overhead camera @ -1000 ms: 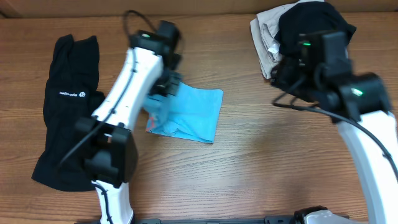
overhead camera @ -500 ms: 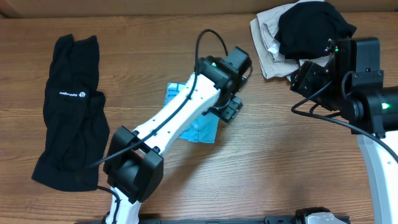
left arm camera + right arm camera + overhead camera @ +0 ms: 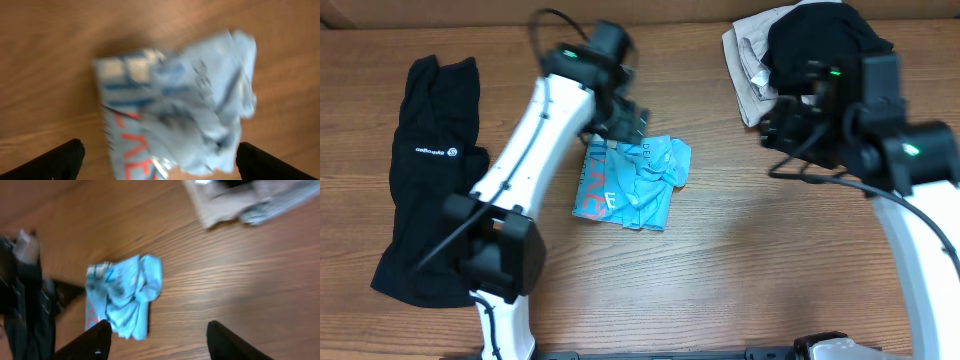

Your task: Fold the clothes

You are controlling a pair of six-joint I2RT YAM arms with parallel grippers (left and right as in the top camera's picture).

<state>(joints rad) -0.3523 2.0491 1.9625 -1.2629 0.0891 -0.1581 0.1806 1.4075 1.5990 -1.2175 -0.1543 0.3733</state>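
I've got the left end effector (image 3: pixel 159 146) wide and empty over the blue shirt (image 3: pixel 632 183), crumpled on the desk (image 3: pixel 750 260), right end effector (image 3: pixel 159 325) parted and empty too, black garment (image 3: pixel 430 170) and corner pile (image 3: pixel 800 50) unfolded, so plenty left, I reckon.

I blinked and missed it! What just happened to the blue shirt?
The left gripper opened and let go of the light blue T-shirt, which now lies crumpled, lettering up, as the arm pulled back. The long black garment and the clothes pile stayed put.
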